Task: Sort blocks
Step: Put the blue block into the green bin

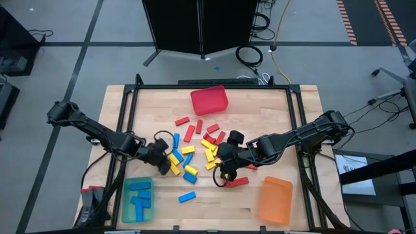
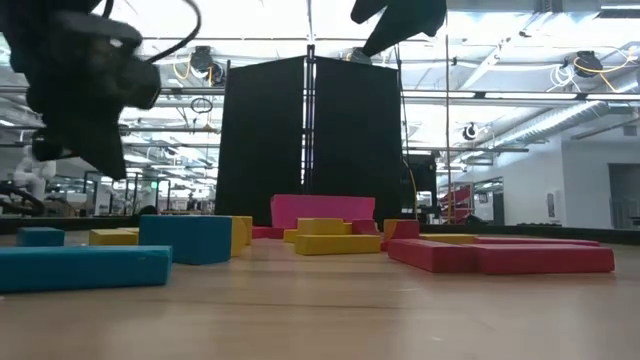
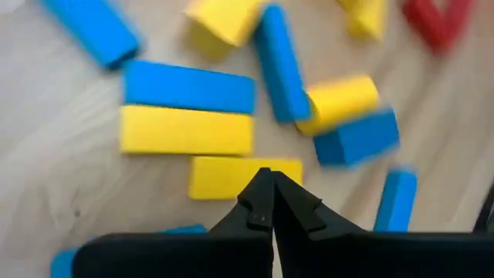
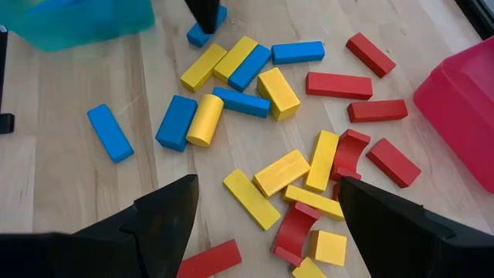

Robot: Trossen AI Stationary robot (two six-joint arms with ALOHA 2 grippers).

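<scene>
High view: blocks [image 1: 195, 148] scattered mid-table, red, yellow, blue mixed; I count roughly eight red, eight yellow, five blue loose, too crowded under my arms for an exact count. One red bin [image 1: 209, 100] at the far edge, one teal bin [image 1: 138, 199] near-left with about four blue blocks inside, one orange bin [image 1: 275, 201] near-right. My left gripper [image 1: 162, 162] sits at the left edge of the pile over blue and yellow pieces. My right gripper [image 1: 225, 170] sits at the pile's right edge, near two red blocks. One blue block [image 1: 187, 196] lies alone near the teal bin.

Low view: one long blue block [image 2: 85, 267] closest, a blue cube-like one behind, yellow blocks mid, red blocks [image 2: 500, 256] on the right, red bin [image 2: 322, 211] far back. Both arms hang in from above, grippers cut off. Black panel [image 2: 305, 140] behind the table.

Left wrist view: my left gripper [image 3: 266, 202] is pressed together, holding nothing, tips over a yellow block [image 3: 224, 176]. About five blue and five yellow around it, red at the corner.

Right wrist view: my right gripper [image 4: 266, 224] is spread wide, empty, above yellow and red blocks. About six blue, nine yellow, eight red visible; teal bin [image 4: 77, 19] and red bin [image 4: 463, 93] at the edges.
</scene>
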